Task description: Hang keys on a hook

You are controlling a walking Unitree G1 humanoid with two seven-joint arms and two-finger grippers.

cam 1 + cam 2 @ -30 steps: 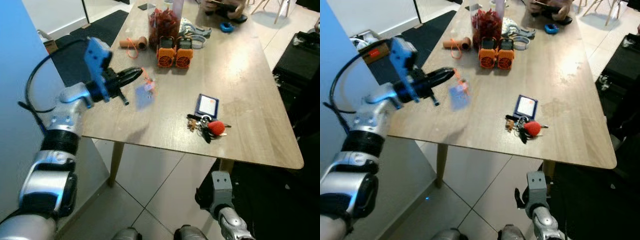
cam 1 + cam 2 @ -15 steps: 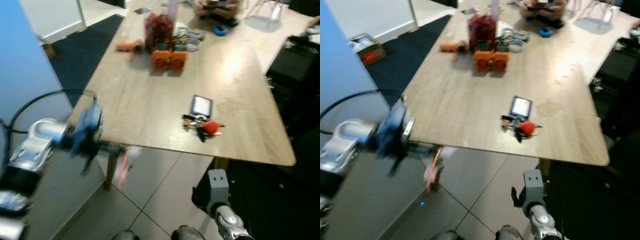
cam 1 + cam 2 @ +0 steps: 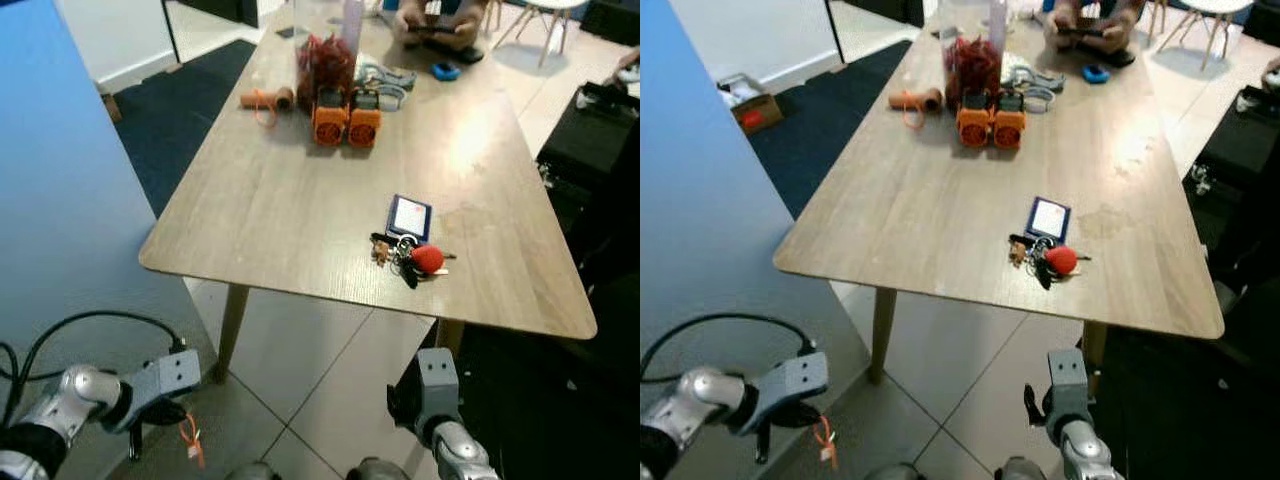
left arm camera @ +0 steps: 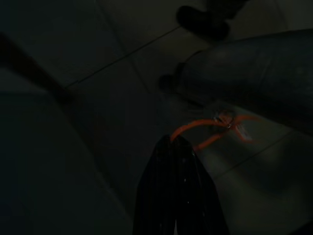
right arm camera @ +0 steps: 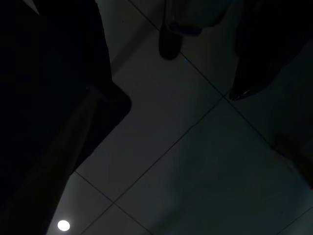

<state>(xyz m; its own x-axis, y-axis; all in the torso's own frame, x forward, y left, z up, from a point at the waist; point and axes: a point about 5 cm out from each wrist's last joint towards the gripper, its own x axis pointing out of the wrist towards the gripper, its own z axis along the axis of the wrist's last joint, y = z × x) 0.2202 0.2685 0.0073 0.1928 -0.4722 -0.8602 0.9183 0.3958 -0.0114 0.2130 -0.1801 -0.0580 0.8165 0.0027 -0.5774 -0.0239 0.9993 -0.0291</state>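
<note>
The left gripper [image 4: 177,143] hangs low beside the table [image 3: 270,210], fingers clenched on an orange cord [image 4: 195,128] whose key tag [image 3: 190,442] dangles just below it, above the floor [image 3: 310,370]. The right arm hangs idle.

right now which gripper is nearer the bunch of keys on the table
Right. The right gripper hangs low just below the table edge under the bunch of keys. The left gripper is a little below the tabletop off the table's near left corner, holding an orange loop.
</note>
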